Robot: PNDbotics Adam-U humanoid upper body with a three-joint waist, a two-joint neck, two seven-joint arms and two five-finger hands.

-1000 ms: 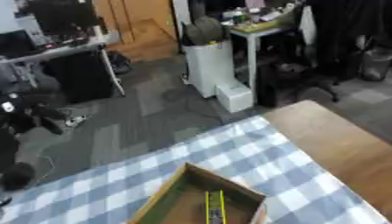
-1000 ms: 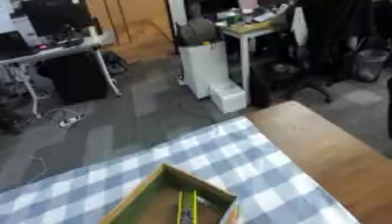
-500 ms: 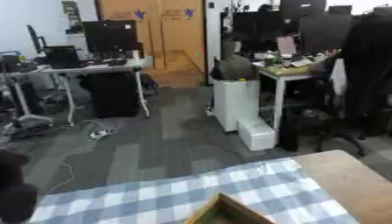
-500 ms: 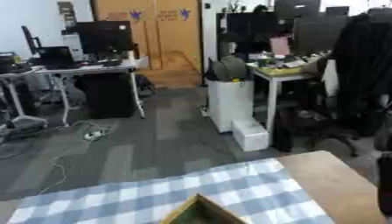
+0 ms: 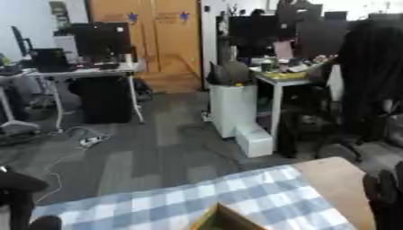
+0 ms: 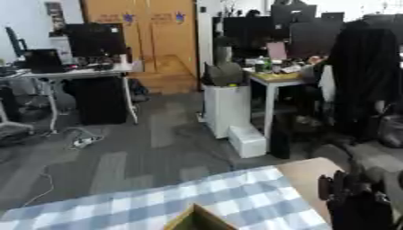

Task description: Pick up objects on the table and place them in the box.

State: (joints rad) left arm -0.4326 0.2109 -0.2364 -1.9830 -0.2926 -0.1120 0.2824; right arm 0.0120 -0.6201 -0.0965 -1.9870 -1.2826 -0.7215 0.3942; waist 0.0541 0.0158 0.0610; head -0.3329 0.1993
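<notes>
Right eye view looks mostly out across the office, so only the far strip of the bench (image 6: 315, 175) shows, spread with a blue-and-white checked cloth (image 6: 141, 204). The right hand (image 6: 350, 204) stands at the lower right with dark fingers pointing up, straight or relaxed and holding nothing. Left of that hand, at the bottom edge, the far corner of the box (image 6: 198, 220) pokes into view; its walls look thin and stiff, wood or card by my guess, so it should be light and slide easily on the cloth. No objects to pick up are visible, so where to take hold of them cannot be told. Left eye view cuts the right hand at the picture's edge, yet shows a dark shape at the lower left, probably the left arm, its hand partly visible.
</notes>
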